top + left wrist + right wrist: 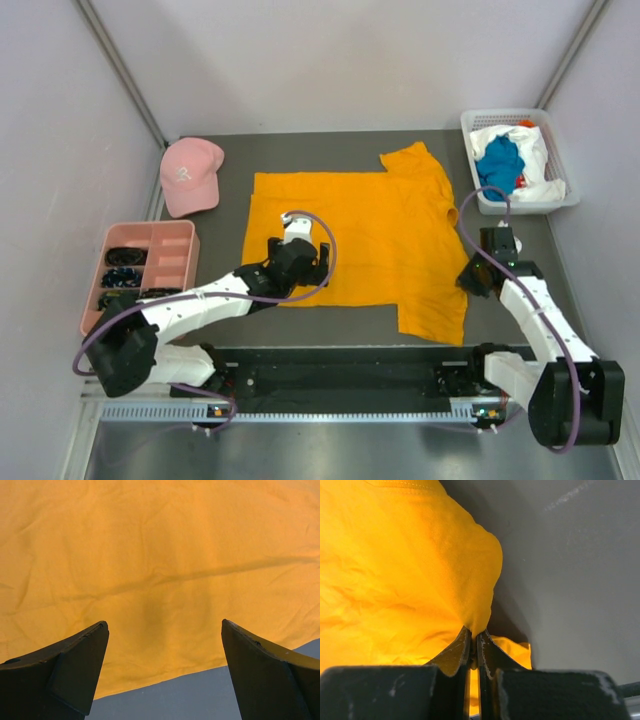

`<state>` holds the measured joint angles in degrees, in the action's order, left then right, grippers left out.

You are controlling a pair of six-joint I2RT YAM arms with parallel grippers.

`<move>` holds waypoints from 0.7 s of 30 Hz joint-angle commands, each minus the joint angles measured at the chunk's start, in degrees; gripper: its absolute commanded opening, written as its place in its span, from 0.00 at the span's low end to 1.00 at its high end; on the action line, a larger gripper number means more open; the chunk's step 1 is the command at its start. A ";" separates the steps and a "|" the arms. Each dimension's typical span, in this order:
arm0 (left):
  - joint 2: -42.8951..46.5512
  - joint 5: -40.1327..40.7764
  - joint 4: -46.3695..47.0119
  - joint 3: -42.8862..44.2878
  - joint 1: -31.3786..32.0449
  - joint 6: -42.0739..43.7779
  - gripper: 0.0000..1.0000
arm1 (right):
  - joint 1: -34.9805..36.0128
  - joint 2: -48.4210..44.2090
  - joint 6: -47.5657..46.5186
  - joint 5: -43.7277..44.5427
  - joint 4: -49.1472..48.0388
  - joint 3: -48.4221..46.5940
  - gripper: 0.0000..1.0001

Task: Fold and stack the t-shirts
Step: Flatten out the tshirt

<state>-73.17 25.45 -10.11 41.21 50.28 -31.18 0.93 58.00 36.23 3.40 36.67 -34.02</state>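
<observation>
The orange-yellow t-shirt (370, 235) lies spread flat in the middle of the dark table, one sleeve at the back right. My left gripper (290, 235) hovers over the shirt's left part; in the left wrist view it (164, 624) is open and empty above the cloth (150, 545), near its edge. My right gripper (472, 280) is at the shirt's right edge; in the right wrist view it (474, 632) is shut on a pinched fold of the orange cloth (395, 570). A teal-blue t-shirt (498, 165) and a white t-shirt (540, 160) lie bunched in a basket.
The white basket (470, 122) stands at the back right. A pink cap (190, 175) lies at the back left. A pink compartment tray (165, 262) with dark items sits at the left. Grey walls close in the sides and back.
</observation>
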 commanded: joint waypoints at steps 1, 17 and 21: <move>1.45 1.44 -0.18 -0.08 0.08 -0.90 0.99 | -0.58 -2.97 2.79 4.06 0.95 0.10 0.00; 2.15 2.58 -0.88 0.36 0.08 -0.55 0.99 | -0.58 1.68 3.24 4.59 -3.09 -1.83 0.30; 2.24 2.76 -0.97 0.80 0.08 -0.20 0.99 | -0.58 -1.21 2.97 10.90 -0.37 -4.99 0.36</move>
<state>-72.47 26.72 -11.66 41.21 50.30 -31.55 0.93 60.05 39.11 7.81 35.77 -34.24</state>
